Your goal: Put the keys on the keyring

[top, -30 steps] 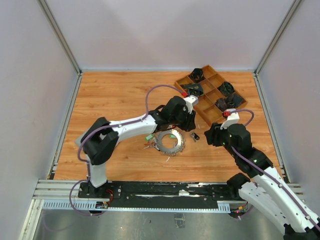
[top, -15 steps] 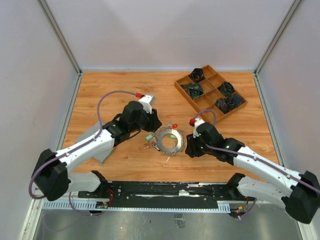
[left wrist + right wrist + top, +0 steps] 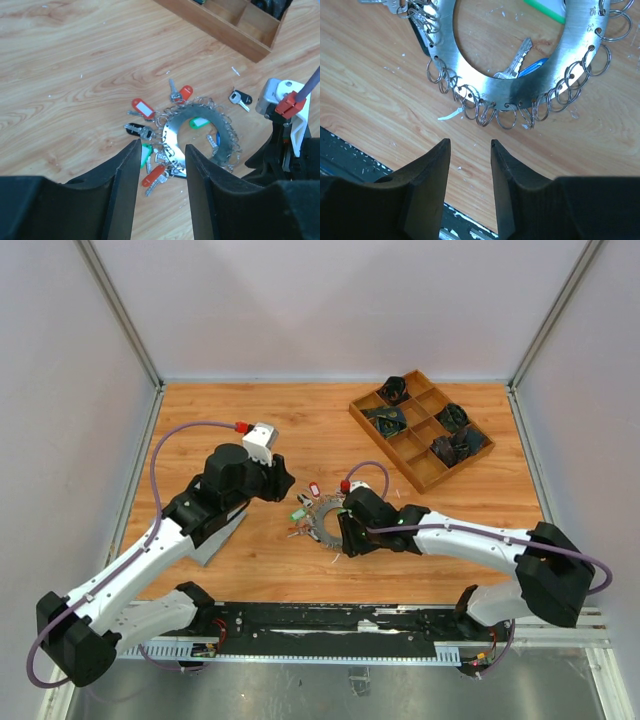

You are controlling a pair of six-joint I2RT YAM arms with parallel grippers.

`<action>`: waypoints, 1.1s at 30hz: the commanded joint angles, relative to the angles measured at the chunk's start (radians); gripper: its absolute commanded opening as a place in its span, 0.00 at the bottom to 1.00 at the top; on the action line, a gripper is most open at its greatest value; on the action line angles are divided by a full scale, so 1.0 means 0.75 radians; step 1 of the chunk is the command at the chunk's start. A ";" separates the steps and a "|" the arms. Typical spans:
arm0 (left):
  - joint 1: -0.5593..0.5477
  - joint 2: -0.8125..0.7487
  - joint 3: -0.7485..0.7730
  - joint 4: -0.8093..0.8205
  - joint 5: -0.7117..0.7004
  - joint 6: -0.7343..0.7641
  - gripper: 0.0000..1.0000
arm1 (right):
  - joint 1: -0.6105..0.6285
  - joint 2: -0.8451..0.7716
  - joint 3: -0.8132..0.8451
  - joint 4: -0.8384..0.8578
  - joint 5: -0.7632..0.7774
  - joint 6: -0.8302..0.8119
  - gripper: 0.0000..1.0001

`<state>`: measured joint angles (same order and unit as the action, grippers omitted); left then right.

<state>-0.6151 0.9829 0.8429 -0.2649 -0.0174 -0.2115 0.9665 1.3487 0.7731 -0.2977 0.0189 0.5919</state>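
Once compared with half a second ago, plain to see the change at the right gripper (image 3: 469, 146): then at the right side of the keyring (image 3: 520, 92), now brought in over its near edge, low above the table (image 3: 380, 115). Open fingers (image 3: 427, 190) there, only wood between them, nothing gripped. Just beyond the tips, a row of small split rings (image 3: 485, 112) hanging from the flat metal plate. Inside the hole of the keyring, a silver key with a blue tag (image 3: 520, 62); at the top edge, a green tag (image 3: 545, 10).

On the other side, drawn back further from the keyring: the left gripper (image 3: 161, 146). Also open, fingers (image 3: 125, 185) apart, holding nothing, raised above the table. Through the gap, a bunch of keys (image 3: 156, 170) with red and green tags, crowded at the rim nearest to this gripper. Apart from the keyring, near the right arm (image 3: 295, 130), one key with a black head (image 3: 239, 98) lying alone on the wood.

Keyring lying flat in the middle of the table, in about the same spot as before. At the far right corner, a wooden tray (image 3: 412, 447) with dark things in several compartments.
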 commanded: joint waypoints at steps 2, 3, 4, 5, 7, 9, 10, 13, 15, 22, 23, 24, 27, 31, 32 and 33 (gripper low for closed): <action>0.017 -0.029 -0.046 -0.029 -0.011 0.078 0.46 | 0.014 0.084 0.087 -0.021 0.078 0.049 0.37; 0.018 -0.028 -0.051 -0.025 -0.010 0.084 0.46 | 0.015 0.095 0.099 -0.031 0.077 0.045 0.36; 0.018 -0.027 -0.055 -0.022 -0.008 0.091 0.46 | 0.014 0.119 0.111 -0.041 0.077 0.042 0.35; 0.018 -0.026 -0.059 -0.018 -0.007 0.099 0.46 | 0.014 0.136 0.117 -0.044 0.077 0.041 0.34; 0.020 -0.026 -0.064 -0.013 -0.011 0.114 0.46 | 0.015 0.160 0.124 -0.046 0.074 0.045 0.33; 0.021 -0.025 -0.068 -0.011 -0.010 0.125 0.46 | 0.014 0.174 0.127 -0.048 0.081 0.049 0.30; 0.022 -0.024 -0.068 -0.010 -0.008 0.128 0.46 | 0.014 0.181 0.129 -0.053 0.090 0.049 0.30; 0.023 -0.018 -0.068 -0.008 -0.004 0.135 0.46 | 0.014 0.199 0.139 -0.082 0.115 0.046 0.30; 0.025 -0.018 -0.067 -0.007 -0.002 0.137 0.46 | 0.015 0.206 0.143 -0.095 0.125 0.042 0.30; 0.026 -0.016 -0.070 -0.001 -0.002 0.131 0.46 | 0.014 0.230 0.126 -0.067 0.105 0.031 0.23; 0.025 -0.016 -0.069 -0.002 0.001 0.130 0.46 | 0.014 0.232 0.119 -0.058 0.099 0.032 0.23; 0.025 -0.016 -0.067 -0.004 0.001 0.128 0.46 | 0.013 0.234 0.116 -0.048 0.093 0.033 0.22; 0.026 -0.018 -0.064 -0.007 -0.002 0.129 0.46 | 0.015 0.241 0.113 -0.031 0.087 0.034 0.19; 0.026 -0.020 -0.062 -0.014 -0.006 0.127 0.46 | 0.015 0.239 0.110 -0.026 0.091 0.031 0.15; 0.026 -0.019 -0.061 -0.015 -0.007 0.125 0.46 | 0.014 0.239 0.109 -0.026 0.090 0.031 0.16; 0.026 -0.022 -0.062 -0.017 -0.006 0.125 0.46 | 0.014 0.240 0.110 -0.028 0.089 0.027 0.17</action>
<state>-0.6041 0.9714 0.7944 -0.2871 -0.0219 -0.1272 0.9665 1.5188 0.8478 -0.3252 0.0719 0.6025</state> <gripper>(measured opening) 0.458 0.154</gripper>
